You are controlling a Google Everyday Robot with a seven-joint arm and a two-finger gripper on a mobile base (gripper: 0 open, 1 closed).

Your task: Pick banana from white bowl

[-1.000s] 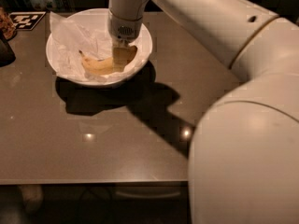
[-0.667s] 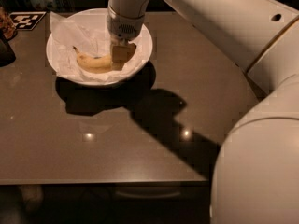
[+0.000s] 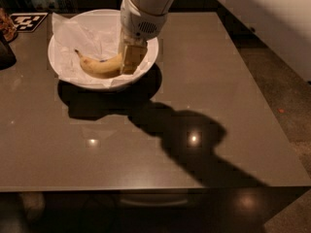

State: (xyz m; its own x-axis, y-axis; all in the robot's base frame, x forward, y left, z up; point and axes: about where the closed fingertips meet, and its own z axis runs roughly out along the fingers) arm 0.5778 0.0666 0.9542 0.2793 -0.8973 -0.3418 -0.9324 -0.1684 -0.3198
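Note:
The yellow banana (image 3: pixel 99 66) is held in my gripper over the white bowl (image 3: pixel 65 69), lifted off the crumpled white paper, with its dark stem tip pointing to the upper left. The bowl stands at the back left of the brown table. My gripper (image 3: pixel 130 59) reaches down over the bowl from above and sits at the banana's right end, which it hides. The white wrist above it covers part of the bowl's right rim.
A black-and-white marker tag (image 3: pixel 28 21) lies at the table's back left corner. A dark object (image 3: pixel 6 52) and a brown one (image 3: pixel 6 27) sit at the left edge. The table's right edge (image 3: pixel 262 96) drops to the floor. The arm's shadow crosses the table's middle.
The arm's upper and elbow parts have swung up and out of the picture on the right. The gripper has risen and is still at the banana's right end. The banana has risen with the gripper.

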